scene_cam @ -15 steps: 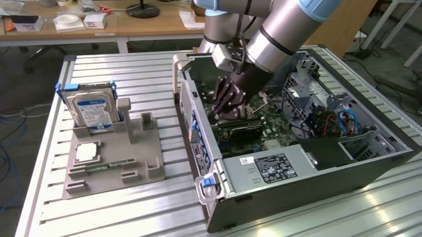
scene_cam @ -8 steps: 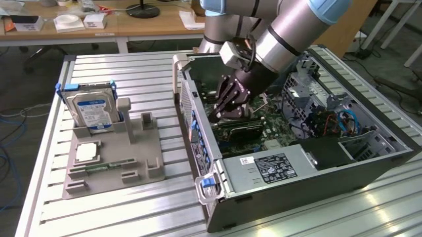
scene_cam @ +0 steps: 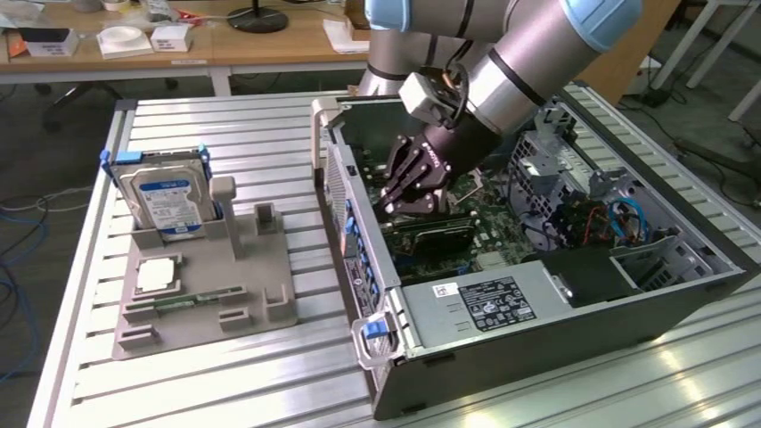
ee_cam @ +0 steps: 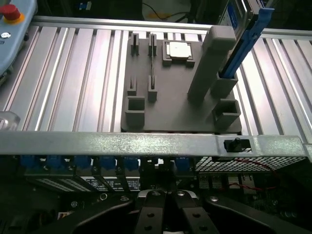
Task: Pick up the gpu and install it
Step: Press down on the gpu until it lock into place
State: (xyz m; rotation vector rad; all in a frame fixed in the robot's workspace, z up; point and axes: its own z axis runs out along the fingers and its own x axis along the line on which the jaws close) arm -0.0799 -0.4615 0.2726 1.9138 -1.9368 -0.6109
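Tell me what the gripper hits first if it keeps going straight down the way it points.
Probably the gpu, a dark card lying directly below the gripper inside the case, on the motherboard. Whether they already touch is unclear.

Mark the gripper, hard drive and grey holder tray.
gripper [scene_cam: 411, 207], exterior view, between the fingertips, inside the PC case.
hard drive [scene_cam: 167, 198], exterior view, blue-white label on its face.
holder tray [ee_cam: 170, 105], wrist view, bare flat middle of the grey base.

The gpu, a thin dark card, sits low inside the open computer case, lying edge-on across the green board, directly under the claw, which touches its top.
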